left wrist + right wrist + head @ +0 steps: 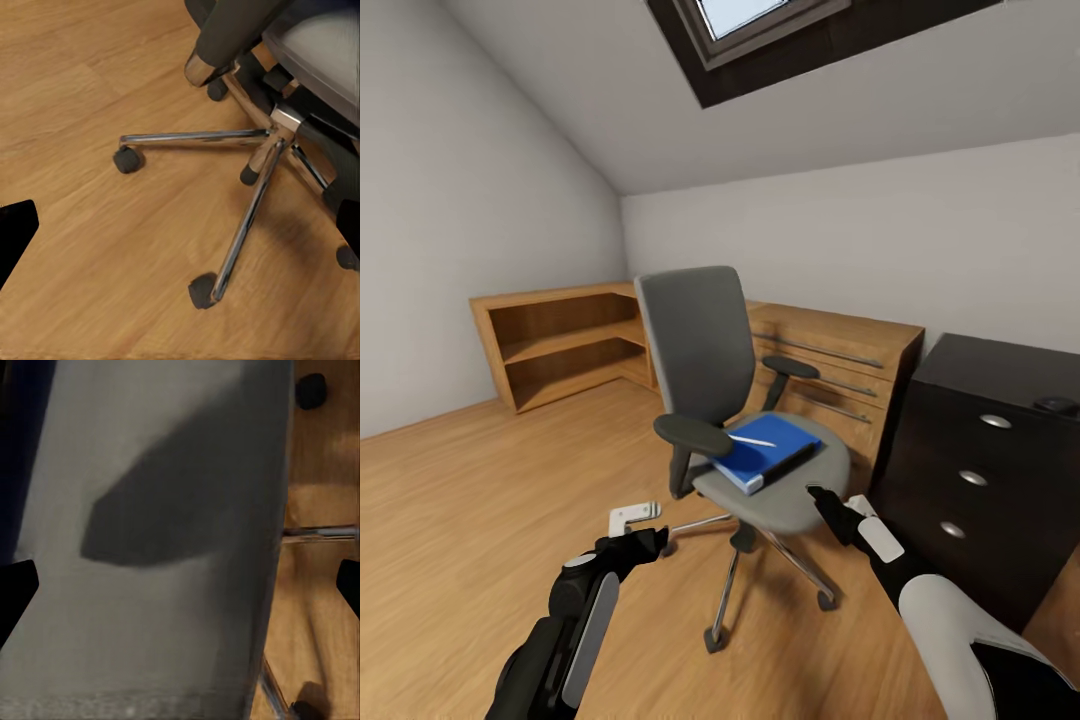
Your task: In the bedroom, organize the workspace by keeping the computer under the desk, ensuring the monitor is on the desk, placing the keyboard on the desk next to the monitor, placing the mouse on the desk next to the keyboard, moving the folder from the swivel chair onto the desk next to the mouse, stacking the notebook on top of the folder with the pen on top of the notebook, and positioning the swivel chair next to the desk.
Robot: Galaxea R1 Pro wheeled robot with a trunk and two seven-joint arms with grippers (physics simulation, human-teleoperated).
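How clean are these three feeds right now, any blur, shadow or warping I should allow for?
Head view: fairly sharp but wide-angle, walls and the black drawer unit lean outward. Left wrist view: crisp, with soft shadows under the chrome star base on the wooden floor. Right wrist view: blurred, too close to the grey chair seat, with a dark angular shadow across it.

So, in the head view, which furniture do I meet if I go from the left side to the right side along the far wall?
Open wooden shelf unit → swivel chair with the folder and pen on its seat → light wooden drawer chest → black three-knob drawer unit.
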